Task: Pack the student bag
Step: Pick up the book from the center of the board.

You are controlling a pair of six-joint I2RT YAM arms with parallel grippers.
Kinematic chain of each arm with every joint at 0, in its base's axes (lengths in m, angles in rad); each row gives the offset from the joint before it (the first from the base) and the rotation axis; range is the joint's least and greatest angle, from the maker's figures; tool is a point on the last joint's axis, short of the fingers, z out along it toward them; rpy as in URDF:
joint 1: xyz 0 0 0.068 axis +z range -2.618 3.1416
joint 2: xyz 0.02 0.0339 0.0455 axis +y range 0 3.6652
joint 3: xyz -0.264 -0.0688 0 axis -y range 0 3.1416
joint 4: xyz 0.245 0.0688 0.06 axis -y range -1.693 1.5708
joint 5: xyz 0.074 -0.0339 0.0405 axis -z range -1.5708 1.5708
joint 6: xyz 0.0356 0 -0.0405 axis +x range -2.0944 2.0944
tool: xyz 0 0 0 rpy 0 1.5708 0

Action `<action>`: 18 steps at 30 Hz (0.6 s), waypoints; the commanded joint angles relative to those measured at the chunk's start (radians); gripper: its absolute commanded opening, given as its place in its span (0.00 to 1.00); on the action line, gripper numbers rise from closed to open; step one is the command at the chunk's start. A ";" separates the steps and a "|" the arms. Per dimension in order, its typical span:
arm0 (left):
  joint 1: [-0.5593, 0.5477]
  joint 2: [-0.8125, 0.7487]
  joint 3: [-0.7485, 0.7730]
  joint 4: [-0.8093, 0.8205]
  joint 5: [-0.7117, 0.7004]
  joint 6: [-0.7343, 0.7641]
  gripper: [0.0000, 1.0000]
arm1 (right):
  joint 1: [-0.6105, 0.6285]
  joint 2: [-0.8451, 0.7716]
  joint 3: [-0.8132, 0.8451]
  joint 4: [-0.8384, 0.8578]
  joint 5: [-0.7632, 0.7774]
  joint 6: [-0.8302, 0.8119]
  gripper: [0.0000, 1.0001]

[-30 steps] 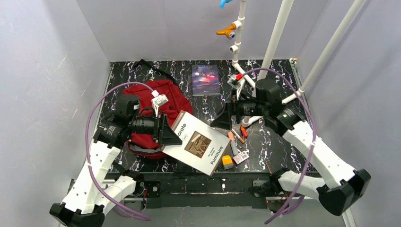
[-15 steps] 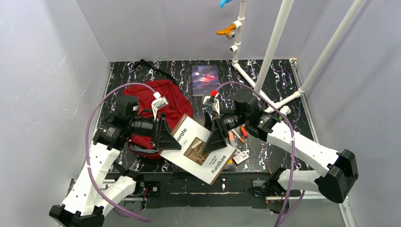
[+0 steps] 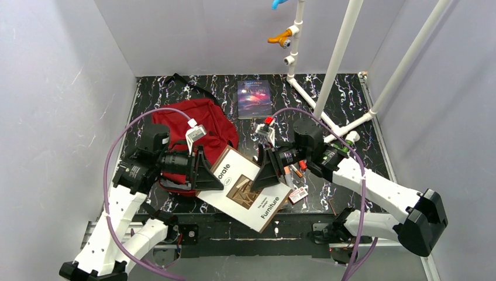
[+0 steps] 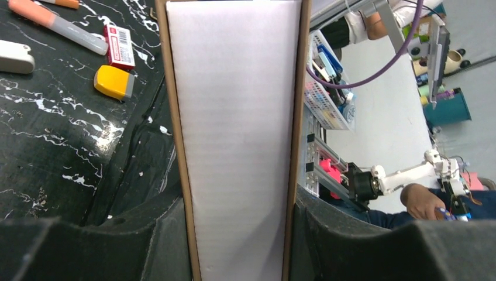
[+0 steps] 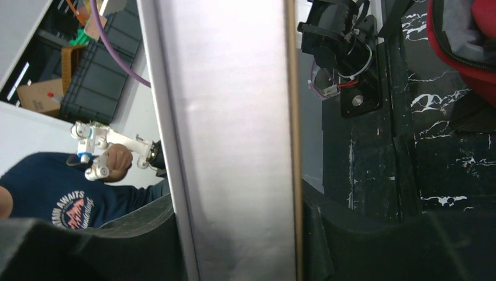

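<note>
The student bag (image 3: pixel 202 123), a dark red backpack, lies at the left of the table, and its open rim shows in the right wrist view (image 5: pixel 462 41). A white book (image 3: pixel 248 187) titled "Furniture" is held tilted above the table's front, just right of the bag. My left gripper (image 3: pixel 207 172) is shut on the book's left edge. In the left wrist view the page block (image 4: pixel 237 117) fills the gap between the jaws (image 4: pixel 237 216). My right gripper (image 3: pixel 264 171) is shut on the book's right edge, with the pages (image 5: pixel 228 117) between its jaws (image 5: pixel 234 216).
A dark blue book (image 3: pixel 254 98) lies at the back. Pens (image 3: pixel 294 168) and a labelled eraser (image 3: pixel 298 194) lie right of the held book. A yellow eraser (image 4: pixel 114 82) and a marker (image 4: pixel 58 26) show in the left wrist view. White pipes (image 3: pixel 336 58) rise at the back right.
My right arm swung left from the pipes to the book and closed on its right edge. The book has shifted a little toward the table's front. My left gripper kept its hold.
</note>
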 commanded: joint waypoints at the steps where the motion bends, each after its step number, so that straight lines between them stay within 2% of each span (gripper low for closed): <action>1: 0.006 -0.046 -0.017 -0.002 -0.089 -0.005 0.00 | -0.017 -0.038 -0.035 0.114 -0.019 0.080 0.53; 4: 0.006 -0.052 -0.012 -0.016 -0.100 -0.005 0.00 | -0.018 -0.029 -0.064 0.196 -0.023 0.140 0.31; 6: 0.007 -0.046 0.003 -0.020 -0.165 -0.027 0.00 | -0.019 -0.026 -0.069 0.216 -0.022 0.152 0.20; 7: 0.006 -0.045 0.018 -0.034 -0.249 -0.056 0.06 | -0.022 -0.027 -0.066 0.214 -0.017 0.150 0.14; 9: 0.005 -0.047 0.056 -0.084 -0.517 -0.118 0.32 | -0.029 -0.031 -0.048 0.166 0.021 0.121 0.08; 10: 0.006 -0.052 0.081 -0.132 -0.688 -0.157 0.46 | -0.033 -0.032 -0.024 0.078 0.066 0.065 0.07; 11: 0.005 -0.061 0.102 -0.182 -0.877 -0.208 0.49 | -0.042 -0.027 0.013 -0.052 0.132 -0.025 0.02; 13: 0.006 -0.091 0.142 -0.301 -1.252 -0.326 0.57 | -0.053 -0.004 0.102 -0.323 0.323 -0.166 0.01; 14: 0.007 -0.117 0.150 -0.332 -1.363 -0.356 0.59 | -0.053 0.013 0.138 -0.428 0.446 -0.213 0.01; 16: 0.006 -0.166 0.132 -0.329 -1.471 -0.376 0.64 | -0.051 0.049 0.202 -0.599 0.644 -0.280 0.01; 18: 0.007 -0.197 0.088 -0.274 -1.474 -0.342 0.73 | -0.051 0.061 0.226 -0.670 0.746 -0.314 0.01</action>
